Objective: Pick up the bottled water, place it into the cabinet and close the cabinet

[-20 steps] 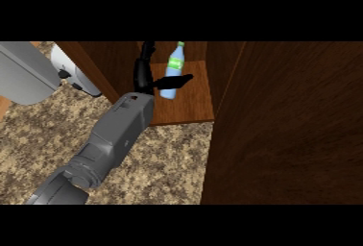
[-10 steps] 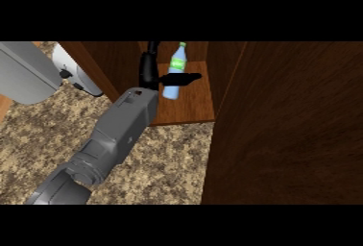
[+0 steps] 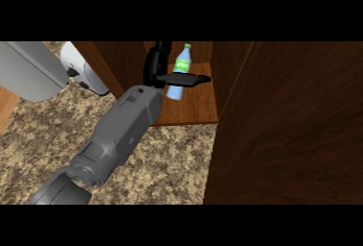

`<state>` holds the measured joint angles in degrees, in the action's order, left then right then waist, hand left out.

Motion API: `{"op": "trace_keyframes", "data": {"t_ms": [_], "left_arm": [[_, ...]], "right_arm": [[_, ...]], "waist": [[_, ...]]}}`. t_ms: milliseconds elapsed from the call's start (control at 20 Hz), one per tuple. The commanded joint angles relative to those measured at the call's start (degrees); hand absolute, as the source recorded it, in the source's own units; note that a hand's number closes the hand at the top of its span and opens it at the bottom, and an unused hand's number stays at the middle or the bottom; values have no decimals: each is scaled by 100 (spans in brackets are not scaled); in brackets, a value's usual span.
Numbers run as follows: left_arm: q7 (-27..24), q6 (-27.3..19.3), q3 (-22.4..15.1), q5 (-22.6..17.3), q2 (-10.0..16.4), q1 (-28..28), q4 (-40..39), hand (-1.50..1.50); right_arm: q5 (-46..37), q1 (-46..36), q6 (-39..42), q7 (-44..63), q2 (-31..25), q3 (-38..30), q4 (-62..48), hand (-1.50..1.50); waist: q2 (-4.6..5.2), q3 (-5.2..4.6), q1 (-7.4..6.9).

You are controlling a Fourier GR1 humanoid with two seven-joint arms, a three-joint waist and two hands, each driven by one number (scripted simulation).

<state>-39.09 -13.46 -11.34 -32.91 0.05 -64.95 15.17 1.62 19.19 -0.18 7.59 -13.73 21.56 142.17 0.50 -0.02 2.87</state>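
The bottled water [image 3: 183, 62], clear with a green label and green cap, is inside the open wooden cabinet [image 3: 191, 108], on its shelf floor and tilted slightly. My left hand [image 3: 157, 72] reaches in from the lower left on its grey forearm. It is open around the bottle: the thumb [image 3: 190, 79] crosses the bottle's lower front and the fingers rise along its left side. The bottle's base shows below the thumb. My right hand does not show.
The open cabinet door [image 3: 291, 129] fills the right side as a tall dark wood panel. A grey and white shape [image 3: 42, 69] sits at the upper left. The speckled stone counter [image 3: 177, 163] lies in front of the cabinet.
My left hand has moved a little to the right. The bottle is tilted about as much as a second ago.
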Motion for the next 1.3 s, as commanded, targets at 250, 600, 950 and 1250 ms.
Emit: {"op": "trace_keyframes", "data": {"t_ms": [250,600,950,1250], "left_arm": [[423,66,-714,-485,-5,1130,1827,-150],[816,-162,-1194,-152,172,2780,3679,150],[1162,-369,-1667,12,690,4219,5273,150],[1311,-585,-1841,245,1264,5488,6891,150]], "right_arm": [[248,39,31,419,-36,-236,481,-150],[-297,19,-21,513,-66,77,603,-150],[-179,-3,710,778,-888,274,625,150],[-172,-704,497,1698,-430,1147,452,150]], "waist": [[-99,2,-257],[-126,0,-423],[-122,0,-422],[-76,-2,-374]]}}
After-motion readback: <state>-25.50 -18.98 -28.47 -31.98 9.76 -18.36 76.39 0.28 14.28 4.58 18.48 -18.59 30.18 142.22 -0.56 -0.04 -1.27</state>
